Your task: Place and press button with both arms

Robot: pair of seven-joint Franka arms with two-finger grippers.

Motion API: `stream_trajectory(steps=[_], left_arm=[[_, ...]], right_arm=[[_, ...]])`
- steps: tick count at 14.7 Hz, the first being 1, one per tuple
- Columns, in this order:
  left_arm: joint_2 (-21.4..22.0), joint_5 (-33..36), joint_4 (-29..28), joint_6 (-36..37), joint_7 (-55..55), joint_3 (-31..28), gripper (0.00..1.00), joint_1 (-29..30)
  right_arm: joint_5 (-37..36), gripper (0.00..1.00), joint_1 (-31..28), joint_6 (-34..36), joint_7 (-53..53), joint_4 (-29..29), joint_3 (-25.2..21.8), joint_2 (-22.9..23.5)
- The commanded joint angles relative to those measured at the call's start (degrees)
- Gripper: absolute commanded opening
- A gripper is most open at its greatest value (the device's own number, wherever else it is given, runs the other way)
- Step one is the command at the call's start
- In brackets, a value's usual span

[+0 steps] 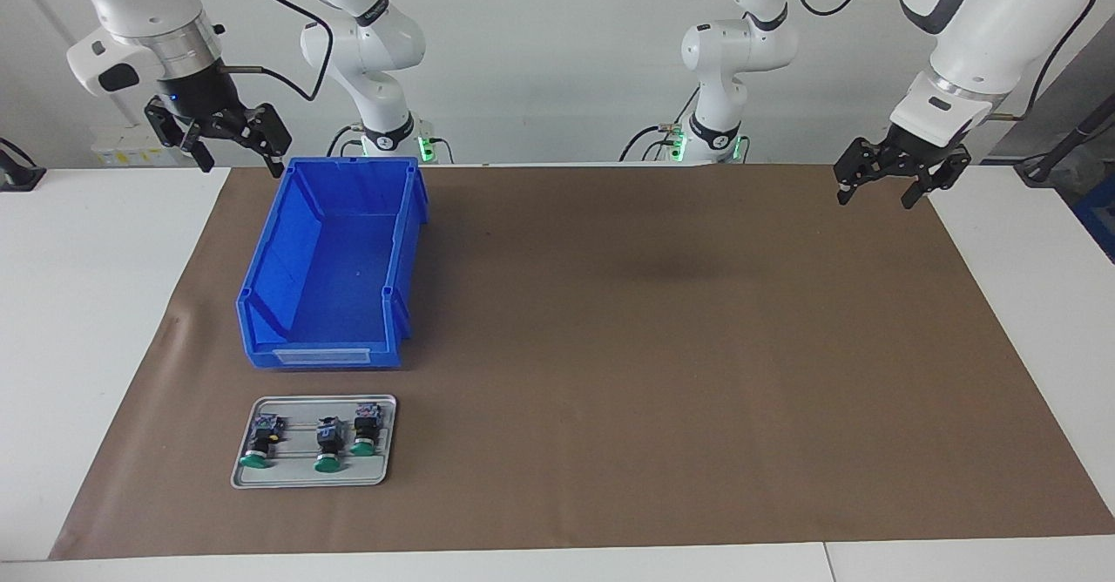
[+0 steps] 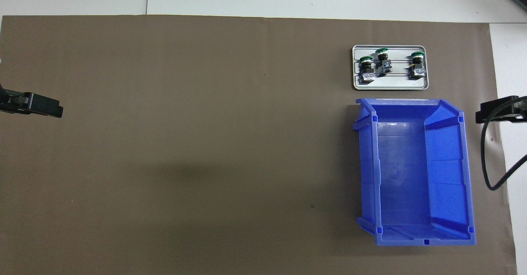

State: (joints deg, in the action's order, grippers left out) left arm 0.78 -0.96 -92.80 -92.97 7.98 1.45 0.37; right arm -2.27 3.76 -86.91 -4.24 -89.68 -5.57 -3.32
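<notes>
Facing view. A bench is covered across its middle by a brown mat. A blue bin is set on the mat toward the right arm's end, its inside bare. Just beside the bin, farther from the robots, a grey tray is laid flat. Three green-capped switches are carried on the tray in a row, lying on their sides with caps pointed away from the robots: first switch, second switch, third switch. Which of the three is the button to be moved cannot be told; all are seated on the tray, none held. The right hand is raised near the bin's tray-side end, fingers spread apart, nothing between them. The left hand is raised over the mat's edge at the left arm's end, fingers likewise spread and holding nothing.

Overhead view. The bin and tray are seen touching or nearly so. Only the tips of the left hand and right hand are shown at the frame's sides, well apart from tray and switches.
</notes>
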Motion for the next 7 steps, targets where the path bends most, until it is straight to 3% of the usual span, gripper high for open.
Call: stream_trajectory(steps=[1,7], left_arm=[[1.9,1.1,-2.4,-1.0,0.6,0.5,1.00,0.7],[1.9,1.1,-2.4,-1.0,0.6,0.5,1.00,0.7]], right_arm=[[-0.4,1.00,-0.2,-0.3,-0.2,-1.7,0.2,-1.4],[-0.3,1.00,-0.1,-0.6,-0.5,-1.9,0.2,-1.5]])
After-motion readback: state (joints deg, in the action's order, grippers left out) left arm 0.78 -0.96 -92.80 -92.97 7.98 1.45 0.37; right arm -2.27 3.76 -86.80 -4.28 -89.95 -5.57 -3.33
